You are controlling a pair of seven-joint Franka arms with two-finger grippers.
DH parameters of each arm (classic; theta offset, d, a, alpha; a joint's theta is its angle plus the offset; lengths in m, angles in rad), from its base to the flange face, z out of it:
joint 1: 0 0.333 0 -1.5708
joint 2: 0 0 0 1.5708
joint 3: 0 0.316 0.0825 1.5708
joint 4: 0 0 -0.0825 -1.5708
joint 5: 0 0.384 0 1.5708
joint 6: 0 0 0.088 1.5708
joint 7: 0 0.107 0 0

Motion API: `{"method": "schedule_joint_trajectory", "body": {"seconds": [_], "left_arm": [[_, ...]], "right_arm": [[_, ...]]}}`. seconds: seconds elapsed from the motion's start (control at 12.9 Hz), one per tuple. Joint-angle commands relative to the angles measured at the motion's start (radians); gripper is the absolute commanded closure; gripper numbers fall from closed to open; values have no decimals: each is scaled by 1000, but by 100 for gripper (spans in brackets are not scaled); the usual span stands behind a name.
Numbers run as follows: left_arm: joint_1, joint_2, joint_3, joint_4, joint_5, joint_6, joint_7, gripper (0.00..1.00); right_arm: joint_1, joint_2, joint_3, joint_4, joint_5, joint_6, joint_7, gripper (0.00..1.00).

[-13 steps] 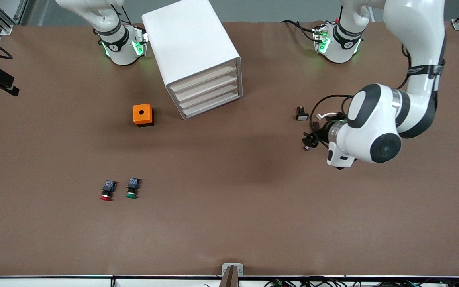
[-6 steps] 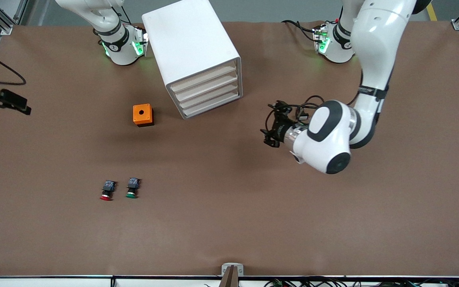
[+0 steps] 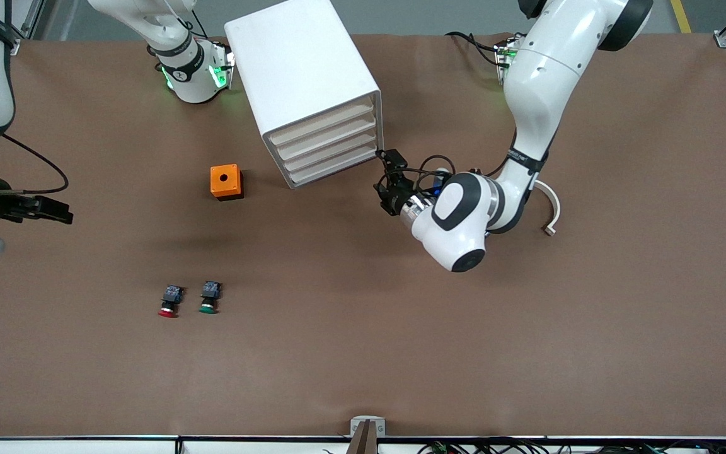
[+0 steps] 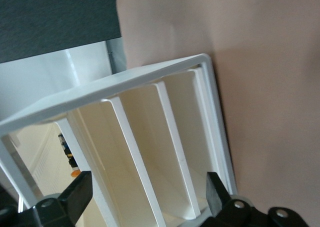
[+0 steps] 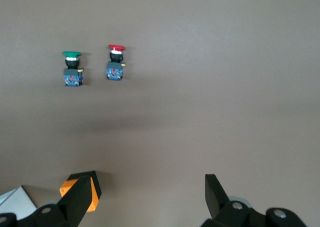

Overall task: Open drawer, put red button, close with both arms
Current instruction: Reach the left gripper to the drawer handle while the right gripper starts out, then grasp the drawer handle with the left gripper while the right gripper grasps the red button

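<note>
We see the left hand (image 3: 387,183) just in front of the white plastic drawer cabinet (image 3: 308,88), at its lower drawers, fingers (image 4: 75,194) spread and grasping nothing; the right hand (image 3: 54,211) hangs over the brown desk (image 3: 363,353) at the right arm's end, likewise released; the small red-capped push-button with black-and-blue body (image 3: 169,300) lies on the desk beside its green-capped twin (image 3: 210,297), nearer the front camera than the orange box with a hole (image 3: 225,181).

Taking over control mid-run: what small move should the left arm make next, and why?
Probably ease the open left gripper forward onto a drawer front of the white drawer unit: it sits at the unit's corner, every drawer looks shut, and the red button lies untouched on the table.
</note>
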Motion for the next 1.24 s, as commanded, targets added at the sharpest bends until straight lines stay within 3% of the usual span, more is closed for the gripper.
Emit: {"method": "schedule_joint_trajectory", "body": {"seconds": [0.0,0.15,0.54,0.77,1.16], "left_arm": [[-36,42,6,31,-54,-57,-35,0],[-63,72,6,27,-89,-74,-47,3],[-140,102,4,21,-136,-120,-59,29],[-169,105,3,9,-138,-131,-67,53],[-173,116,3,6,-138,-130,-78,89]], "right_arm": [[25,75,10,-25,48,116,60,0],[48,125,10,-85,53,242,116,0],[103,295,10,-109,53,483,235,0],[117,397,10,-109,53,627,258,0],[122,480,11,-113,60,741,271,0]]}}
